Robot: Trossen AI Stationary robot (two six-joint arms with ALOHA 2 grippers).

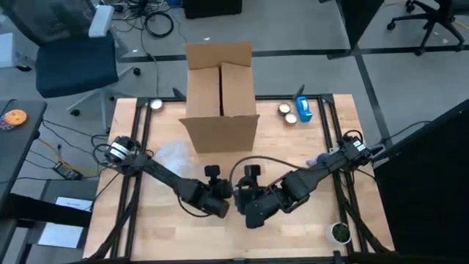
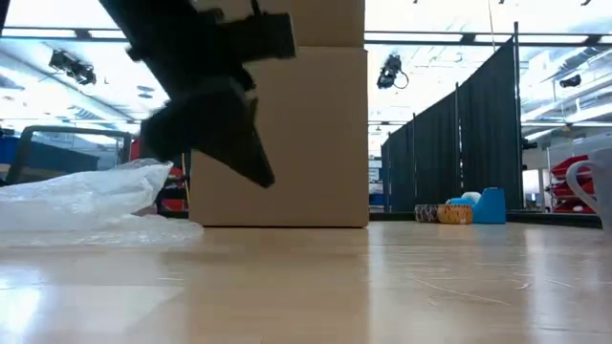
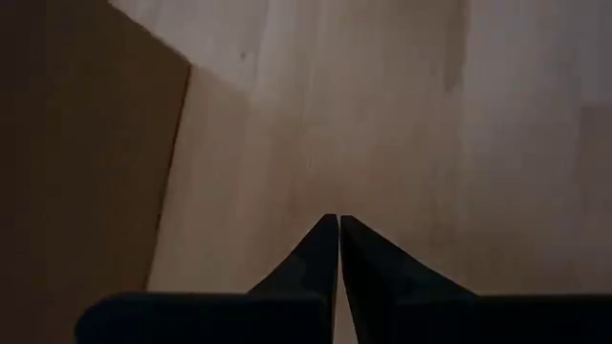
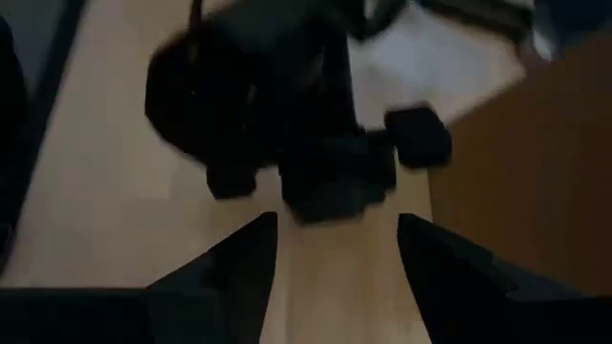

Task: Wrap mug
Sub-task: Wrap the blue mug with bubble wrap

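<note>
Wooden table (image 1: 308,147) lies under both: left pincer (image 3: 338,225) clenched on nothing, right pincer (image 4: 337,229) spread wide, empty.

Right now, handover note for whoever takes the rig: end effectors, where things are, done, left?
Left end effector: shut, empty, low over bare table in front of the cardboard box.
Right end effector: open, empty, beside the left one, facing it.
Bubble wrap: crumpled on the table, left of the box front.
Mug: near the table's front right corner, untouched.
Tape rolls and a blue object: back right.
Done: nothing visible. Left: fetch wrap, fetch mug, wrap it.
</note>
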